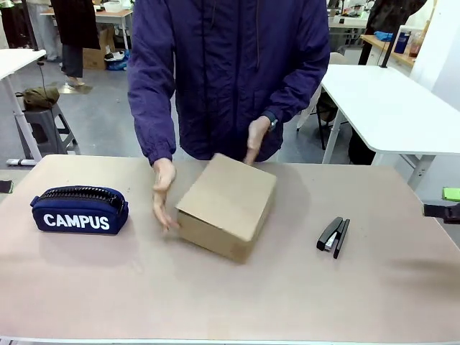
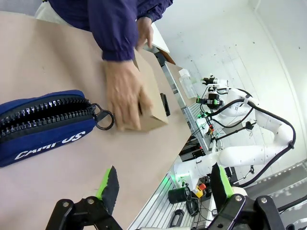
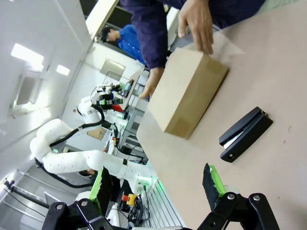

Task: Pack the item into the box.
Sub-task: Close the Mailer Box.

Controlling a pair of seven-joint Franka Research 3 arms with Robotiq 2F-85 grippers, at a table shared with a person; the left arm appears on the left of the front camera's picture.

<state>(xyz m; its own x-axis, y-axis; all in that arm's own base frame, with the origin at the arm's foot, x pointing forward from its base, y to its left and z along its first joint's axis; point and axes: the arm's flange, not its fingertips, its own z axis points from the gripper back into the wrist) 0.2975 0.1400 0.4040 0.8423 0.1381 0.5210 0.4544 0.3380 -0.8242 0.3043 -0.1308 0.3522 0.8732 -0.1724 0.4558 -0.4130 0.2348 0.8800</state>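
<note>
Both my grippers stand spread wide and hold nothing. Left gripper (image 2: 163,189) hangs above the table's (image 1: 374,302) near-left edge, beside the navy "CAMPUS" pencil case (image 1: 79,210). Right gripper (image 3: 158,189) hangs off the table's right side, with the black stapler (image 1: 333,236) between it and the box.

The cardboard box (image 1: 227,207) sits mid-table, lid shut, turned at an angle to the table edge. The person's hands bracket it: one hand (image 1: 163,192) against its left side, the other hand (image 1: 256,138) at its far corner.

I cannot locate the yellow utility knife anywhere on the open table; whether it is in the pencil case or elsewhere, I cannot tell.

Handling judgement: a utility knife should be light, rigid and slim, with a smooth, somewhat slippery shell. Pinch across its narrow width near mid-length so it does not pivot, and keep the pads off the blade end. The box looks light and thin-walled; it may slide if pushed, and the lid must be lifted first.
</note>
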